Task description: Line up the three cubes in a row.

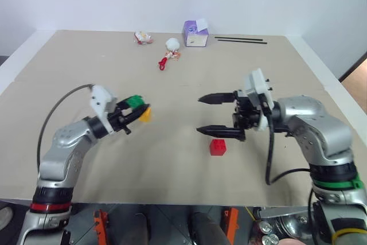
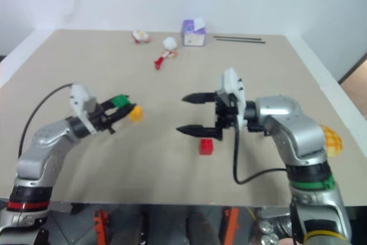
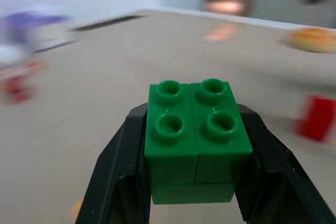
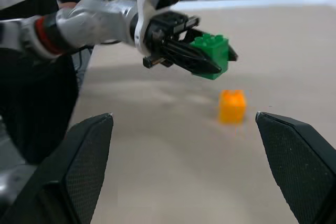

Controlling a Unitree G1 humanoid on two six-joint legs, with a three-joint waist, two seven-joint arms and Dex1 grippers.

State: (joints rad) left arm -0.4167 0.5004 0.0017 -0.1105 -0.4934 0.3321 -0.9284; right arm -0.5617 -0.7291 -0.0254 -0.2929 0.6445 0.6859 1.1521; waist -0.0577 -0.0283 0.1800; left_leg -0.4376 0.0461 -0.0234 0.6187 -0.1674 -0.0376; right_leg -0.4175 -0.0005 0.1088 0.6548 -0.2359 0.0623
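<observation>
Cubes: three small glossy plastic blocks w/ round studs on top. Green cube (image 3: 195, 137) pinched between the left gripper's (image 1: 133, 111) two black fingers, held above the table, studs up. Yellow-orange cube (image 4: 232, 106) sits on the table just beyond and below the green one. Red cube (image 1: 217, 147) on the table nearer the front edge, right under the right gripper (image 1: 206, 114), not touching it. Right gripper spread wide, empty; finger pads (image 4: 86, 156) finely ribbed matte black, tapering to points.

Table (image 1: 86, 61): flat matte beige top, white rim. At the far side: purple-and-white box (image 1: 195, 33), small red-and-white items (image 1: 168, 54), two thin black rods (image 1: 241, 40). Round yellow checkered bun (image 2: 331, 139) near the table's right edge. Plain white wall behind.
</observation>
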